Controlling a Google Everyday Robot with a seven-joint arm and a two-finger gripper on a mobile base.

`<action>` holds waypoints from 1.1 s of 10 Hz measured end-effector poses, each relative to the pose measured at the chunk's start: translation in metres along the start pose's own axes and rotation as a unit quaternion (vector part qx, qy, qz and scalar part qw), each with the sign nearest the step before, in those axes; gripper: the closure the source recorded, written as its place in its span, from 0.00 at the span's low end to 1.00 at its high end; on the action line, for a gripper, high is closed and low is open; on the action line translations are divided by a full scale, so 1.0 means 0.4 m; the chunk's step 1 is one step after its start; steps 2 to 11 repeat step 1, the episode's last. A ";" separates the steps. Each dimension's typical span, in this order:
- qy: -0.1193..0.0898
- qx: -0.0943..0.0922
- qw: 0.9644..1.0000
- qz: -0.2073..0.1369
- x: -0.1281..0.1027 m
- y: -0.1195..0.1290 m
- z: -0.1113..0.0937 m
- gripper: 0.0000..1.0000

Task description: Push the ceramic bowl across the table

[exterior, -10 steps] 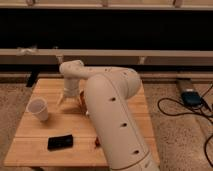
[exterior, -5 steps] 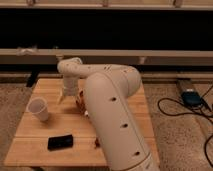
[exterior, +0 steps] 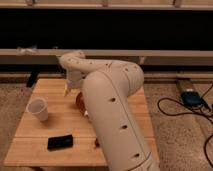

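The light-wood table (exterior: 45, 125) fills the lower left. My white arm reaches over its middle and hides much of it. The gripper (exterior: 70, 90) hangs low over the far half of the table, pointing down. A small part of the orange-red ceramic bowl (exterior: 79, 100) shows just right of and below the gripper, at the arm's edge. The rest of the bowl is hidden behind the arm. I cannot tell whether the gripper touches the bowl.
A white paper cup (exterior: 38, 109) stands on the table's left side. A flat black object (exterior: 60, 142) lies near the front edge. Cables and a blue box (exterior: 191, 97) lie on the floor to the right. A long bench runs behind the table.
The arm's wrist end has moved a little toward the far side of the table. The cup and the black object have not moved.
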 end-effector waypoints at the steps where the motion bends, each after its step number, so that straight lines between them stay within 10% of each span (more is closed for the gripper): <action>1: 0.000 0.000 1.000 -0.001 0.000 0.005 0.001 0.20; 11: 0.000 0.000 1.000 -0.001 0.000 0.005 0.001 0.20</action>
